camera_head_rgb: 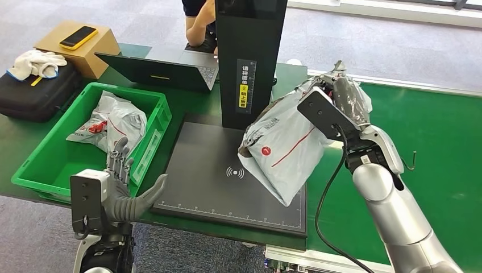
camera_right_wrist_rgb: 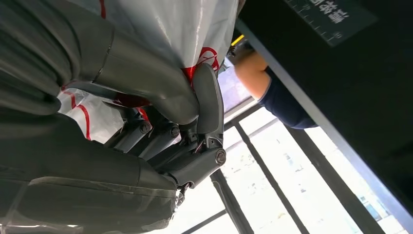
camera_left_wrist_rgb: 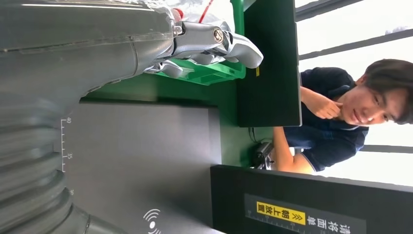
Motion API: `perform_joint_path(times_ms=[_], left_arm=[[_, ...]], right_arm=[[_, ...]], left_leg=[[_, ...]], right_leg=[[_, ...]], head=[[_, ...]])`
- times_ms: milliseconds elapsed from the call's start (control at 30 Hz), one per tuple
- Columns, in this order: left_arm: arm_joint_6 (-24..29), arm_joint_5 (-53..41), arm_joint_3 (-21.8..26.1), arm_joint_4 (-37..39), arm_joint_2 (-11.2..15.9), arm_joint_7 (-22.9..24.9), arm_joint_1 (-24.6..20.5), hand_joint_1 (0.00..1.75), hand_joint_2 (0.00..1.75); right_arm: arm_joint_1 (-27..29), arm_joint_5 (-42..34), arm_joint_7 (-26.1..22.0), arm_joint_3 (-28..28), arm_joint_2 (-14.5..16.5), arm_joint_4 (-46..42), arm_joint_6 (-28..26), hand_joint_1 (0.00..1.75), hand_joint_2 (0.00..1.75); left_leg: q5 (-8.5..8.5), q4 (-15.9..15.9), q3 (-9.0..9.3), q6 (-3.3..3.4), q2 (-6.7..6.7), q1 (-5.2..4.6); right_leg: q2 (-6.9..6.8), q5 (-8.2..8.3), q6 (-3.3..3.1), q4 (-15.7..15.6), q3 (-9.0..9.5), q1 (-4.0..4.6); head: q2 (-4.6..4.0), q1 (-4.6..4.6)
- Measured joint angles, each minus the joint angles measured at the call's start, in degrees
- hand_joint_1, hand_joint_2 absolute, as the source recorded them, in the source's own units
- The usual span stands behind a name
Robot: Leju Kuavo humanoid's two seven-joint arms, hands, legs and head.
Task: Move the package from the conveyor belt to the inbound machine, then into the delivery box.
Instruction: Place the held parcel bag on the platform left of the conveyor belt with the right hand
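Right robot hand (camera_head_rgb: 341, 94) grips the grey poly mailer package (camera_head_rgb: 284, 149) by its bunched top edge, and it hangs tilted above the inbound machine's black scan plate (camera_head_rgb: 210, 187). Looks light, soft and slippery; film sags, so hold near the gathered edge, where there is material to clamp. Left robot hand (camera_head_rgb: 128, 187) hovers spread, empty, beside the green delivery box (camera_head_rgb: 34, 170).

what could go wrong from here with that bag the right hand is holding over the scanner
1. The right robot hand holds the grey package by its top end, so the soft bag hangs loose and could slip free.
2. It hangs close to the black scanner column and might brush it.
3. Its low corner hangs near the scanner plate's right edge, so it might land partly off it.
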Motion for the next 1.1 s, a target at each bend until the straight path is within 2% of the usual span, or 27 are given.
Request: perform_joint_path(times_ms=[200,300,600,833,867,967,1000,1100], left_arm=[[-0.5,0.0,0.0,0.2,-0.2,-0.2,-0.4,0.0,1.75],[-1.1,0.2,-0.2,0.5,-0.3,-0.4,-1.0,0.0,1.75],[-2.2,0.5,-1.3,1.6,-0.8,0.3,-2.1,0.0,1.75],[-2.9,0.8,-1.7,2.3,-0.9,0.5,-2.6,0.0,1.75],[-3.0,0.8,-1.7,2.4,-0.9,0.5,-2.7,0.0,1.75],[-3.4,0.9,-1.7,2.7,-1.0,0.5,-2.9,0.0,1.75],[-3.6,0.9,-1.7,2.8,-1.0,0.6,-3.1,0.0,1.75],[-4.0,0.8,-1.7,3.0,-1.2,0.7,-3.4,0.0,1.75]], right_arm=[[-0.3,0.6,-0.1,0.5,1.5,0.0,1.7,1.75,1.75],[-0.8,1.0,-0.3,2.6,3.0,2.5,3.1,1.75,1.75],[-6.0,-2.5,-2.1,12.7,10.4,24.3,4.9,1.75,1.75],[-8.2,-5.2,-2.3,17.6,15.5,37.5,5.2,1.74,1.75],[-8.3,-5.5,-2.2,18.1,16.0,38.8,5.1,1.58,1.75],[-8.9,-6.0,-1.6,19.0,17.1,41.8,4.7,0.28,1.75],[-9.1,-6.2,-1.5,19.3,17.4,42.6,4.6,0.0,1.75],[-9.4,-7.3,-1.3,19.6,17.8,44.1,4.0,0.0,1.75]], left_leg=[[0.0,0.0,-0.02,0.0,0.0,0.0],[0.0,0.0,-0.02,0.0,0.01,0.0],[0.04,0.0,-0.01,-0.05,0.01,0.0],[0.04,0.0,-0.05,-0.06,0.0,0.01],[0.04,0.0,-0.06,-0.06,0.0,0.0],[0.04,0.0,-0.07,-0.06,0.0,0.0],[0.05,0.0,-0.07,-0.06,0.0,0.0],[0.05,0.0,-0.07,-0.05,0.0,0.0]], right_leg=[[0.0,0.0,0.0,0.0,0.01,-0.01],[0.02,0.0,0.0,0.0,0.0,0.0],[0.01,0.0,-0.01,0.1,-0.05,0.0],[0.0,-0.02,-0.03,0.1,-0.09,-0.01],[0.0,-0.02,-0.03,0.1,-0.1,-0.01],[0.0,-0.02,-0.03,0.1,-0.12,-0.02],[0.0,-0.02,-0.03,0.1,-0.12,-0.02],[0.0,-0.01,-0.03,0.1,-0.12,-0.02]], head=[[0.0,0.01],[-0.01,0.01],[0.0,0.0],[-0.01,0.0],[0.0,0.0],[0.01,0.01],[0.01,0.0],[-0.01,0.0]])
